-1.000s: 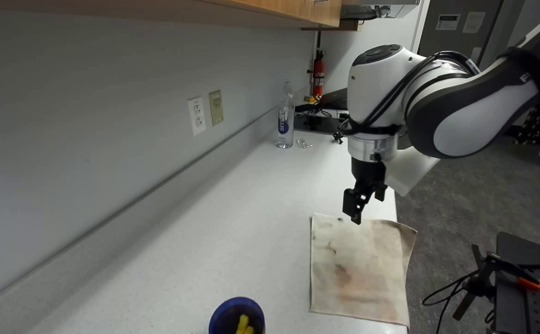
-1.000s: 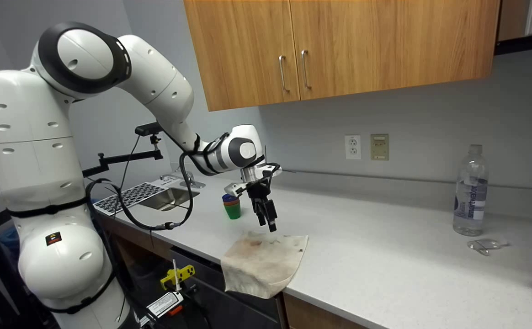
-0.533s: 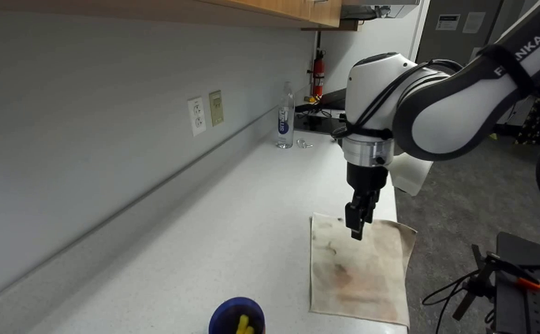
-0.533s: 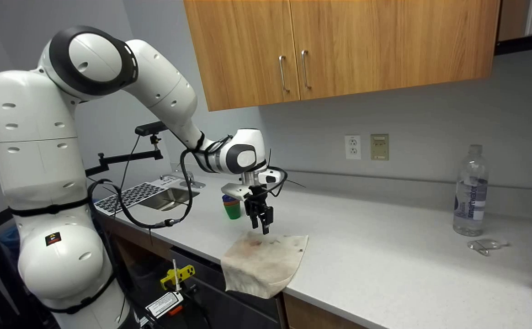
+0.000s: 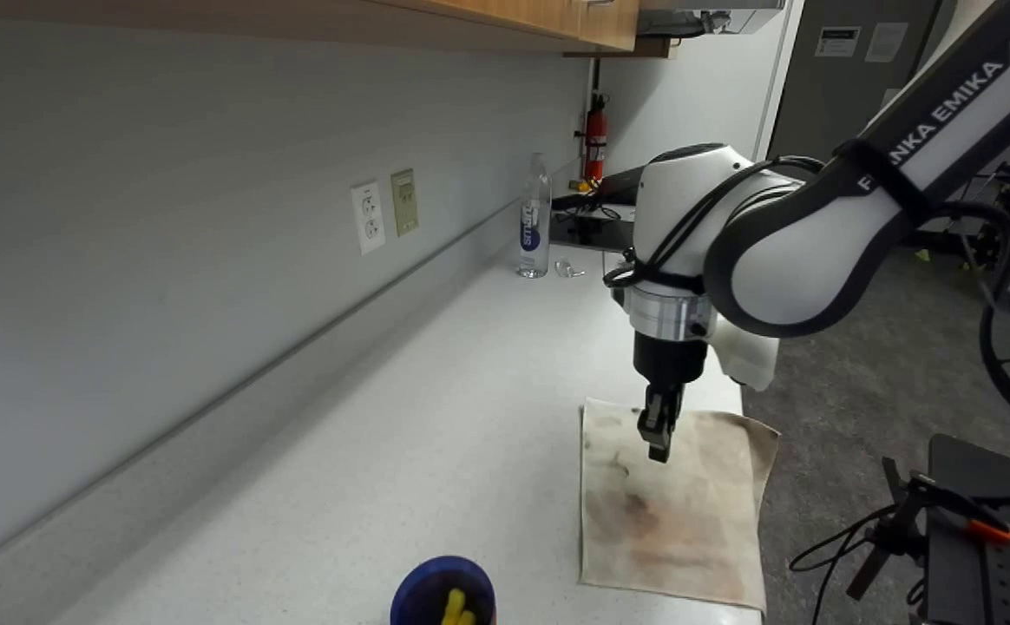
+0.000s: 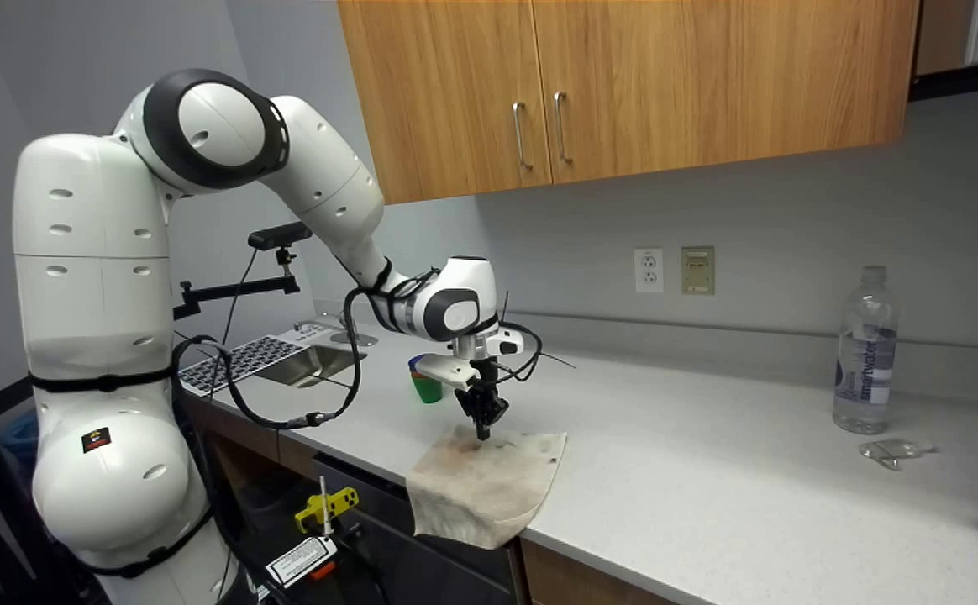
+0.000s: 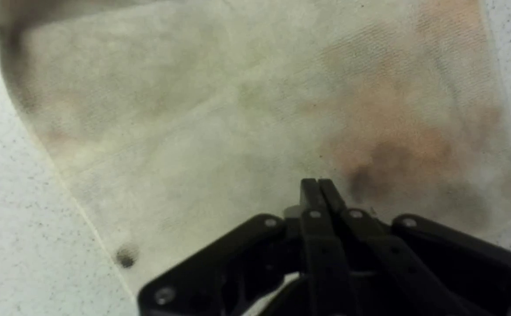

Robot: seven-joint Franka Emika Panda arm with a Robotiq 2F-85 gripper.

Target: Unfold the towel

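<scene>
The towel [image 5: 683,538] is a pale cream cloth with brown and orange stains. It lies spread out on the counter, and in an exterior view the towel [image 6: 472,496] droops over the front edge. My gripper [image 7: 318,181] points down over the cloth, its two fingertips drawn together with only a thin slit and no fabric visible between them. In both exterior views the gripper [image 5: 659,455] is low over the towel; whether the tips touch it I cannot tell. Seen from the wrist, the towel [image 7: 194,131] fills most of the picture, its upper left side curling down.
Stacked coloured cups [image 6: 428,385] stand on the white counter [image 6: 665,454] beyond the gripper; the top blue cup [image 5: 442,590] holds something yellow. Farther along are a water bottle [image 6: 865,353] and a small clear object [image 6: 892,452]. Wooden cabinets [image 6: 640,84] hang above.
My gripper has come down toward the towel, and its fingers have gone from apart to together. The towel lies as it did before.
</scene>
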